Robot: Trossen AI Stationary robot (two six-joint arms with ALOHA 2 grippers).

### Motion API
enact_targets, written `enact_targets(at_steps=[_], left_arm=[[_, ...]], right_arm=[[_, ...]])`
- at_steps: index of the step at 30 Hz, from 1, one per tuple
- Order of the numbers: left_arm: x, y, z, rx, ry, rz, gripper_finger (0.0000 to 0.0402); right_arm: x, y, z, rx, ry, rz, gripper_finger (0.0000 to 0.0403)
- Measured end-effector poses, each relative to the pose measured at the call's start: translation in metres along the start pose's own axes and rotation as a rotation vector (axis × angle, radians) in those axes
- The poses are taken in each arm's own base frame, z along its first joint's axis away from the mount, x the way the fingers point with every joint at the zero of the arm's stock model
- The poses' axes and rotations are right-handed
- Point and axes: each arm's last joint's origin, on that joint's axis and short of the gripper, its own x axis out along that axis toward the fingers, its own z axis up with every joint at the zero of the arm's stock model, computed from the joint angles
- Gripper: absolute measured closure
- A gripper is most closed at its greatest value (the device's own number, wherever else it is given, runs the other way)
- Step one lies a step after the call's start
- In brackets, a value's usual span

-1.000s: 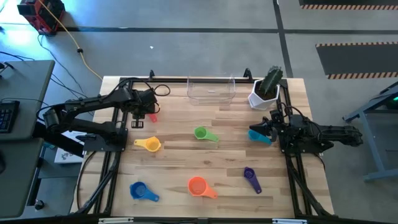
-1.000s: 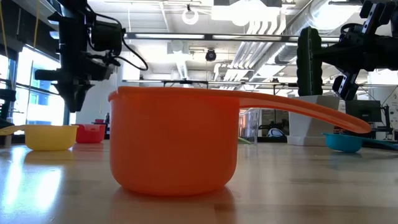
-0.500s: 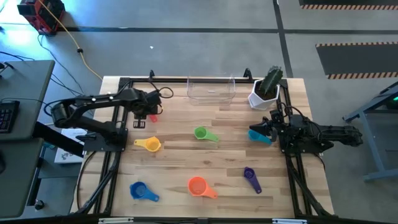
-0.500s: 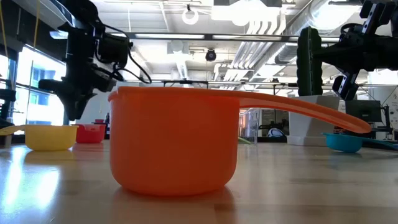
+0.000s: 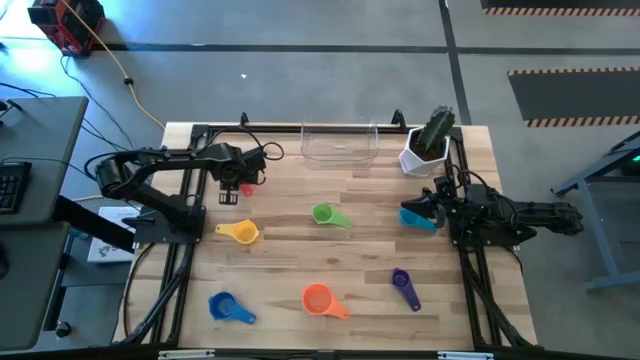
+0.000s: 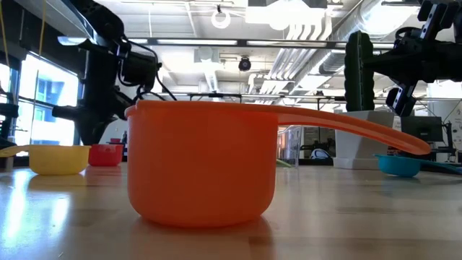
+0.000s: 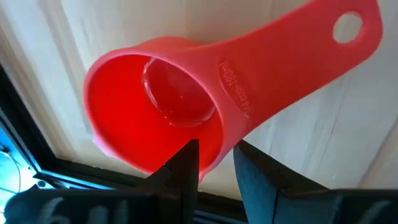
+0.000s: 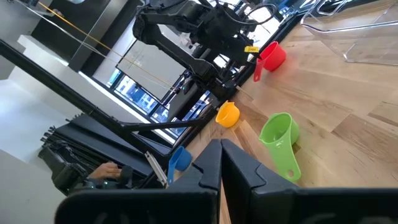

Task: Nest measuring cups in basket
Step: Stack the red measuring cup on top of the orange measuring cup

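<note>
My left gripper (image 5: 233, 186) stands over the red measuring cup (image 7: 161, 106) near the table's far left, partly open. The other cups lie apart on the wood: yellow (image 5: 243, 232), green (image 5: 324, 214), teal (image 5: 416, 219), purple (image 5: 402, 282), orange (image 5: 318, 298) and blue (image 5: 224, 305). The clear basket (image 5: 340, 145) sits at the far edge with nothing in it. My right gripper (image 5: 406, 211) hangs shut high above the teal cup and touches nothing. My left gripper straddles the red cup's wall (image 7: 214, 146) beside the root of its handle, one finger (image 7: 185, 163) inside the bowl and the other (image 7: 252, 167) outside. It comes from above, pointing down. In the low view the cup's bottom (image 6: 106, 160) still looks level with the table.
A white pot with a green cactus (image 5: 425, 150) stands right of the basket at the far right corner. Black frame rails (image 5: 185, 250) run along both sides of the table. Open wood lies between the red cup and the basket.
My left gripper has come down onto the red cup and shifted slightly toward the table's right, its arm stretching out further. The red cup has stayed where it was. The right arm has kept still.
</note>
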Motion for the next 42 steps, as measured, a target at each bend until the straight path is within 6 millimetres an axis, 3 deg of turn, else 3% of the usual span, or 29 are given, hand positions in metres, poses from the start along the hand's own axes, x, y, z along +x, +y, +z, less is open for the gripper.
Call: enact_targets(at_steps=[5,13,26,33,42], left_arm=[[0.005,0.0,0.003,0.007,0.014,-0.008,0.0323],[0.01,0.0,0.007,0.0,0.041,0.007,0.0392],[0.003,-0.008,0.013,-0.143,0.021,0.015,0.0396],[-0.029,-0.026,0.036,-0.214,-0.101,-0.024,0.0397],[-0.1,-0.068,0.062,-0.254,-0.303,-0.069,0.0397]], right_arm=[[0.0,0.0,0.0,0.0,0.0,0.0,0.0402],[0.0,0.0,0.0,0.0,0.0,0.0,0.0402],[0.0,0.0,0.0,0.0,0.0,0.0,0.0402],[0.0,0.0,0.0,0.0,0.0,0.0,0.0402],[0.0,0.0,0.0,0.0,0.0,0.0,0.0402]])
